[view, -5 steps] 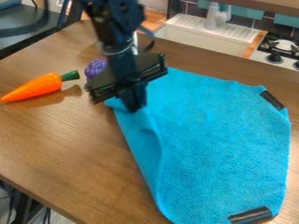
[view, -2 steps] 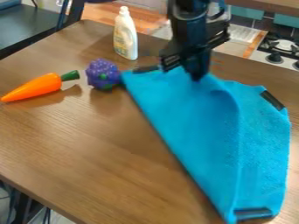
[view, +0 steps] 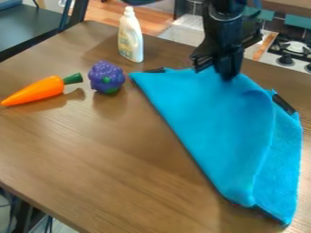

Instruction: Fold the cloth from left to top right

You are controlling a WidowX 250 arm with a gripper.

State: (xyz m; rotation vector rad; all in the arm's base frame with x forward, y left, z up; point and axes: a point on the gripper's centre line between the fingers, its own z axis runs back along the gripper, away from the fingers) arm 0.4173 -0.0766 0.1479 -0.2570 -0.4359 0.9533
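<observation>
My gripper (view: 228, 76) hangs at the upper right of the table, low over the back edge of the blue cloth (view: 209, 123), with its fingers pressed together on the fabric. The cloth's left part is pulled over to the right, lying in a raised fold across the rest. A long slanting edge runs from the upper left corner down to the lower right. Black strips show at the upper left and right corners, and a dark edge peeks out at the bottom.
An orange carrot (view: 40, 90) and a purple grape toy (view: 106, 77) lie left of the cloth. A white bottle (view: 130, 36) stands behind them on the wooden table (view: 109, 154). Beyond the far edge are a stove (view: 294, 51) and a sink.
The gripper has moved right with the cloth's left part, uncovering the bottle and grapes. The fold has shifted right, and the lower end has swung over the bottom black strip.
</observation>
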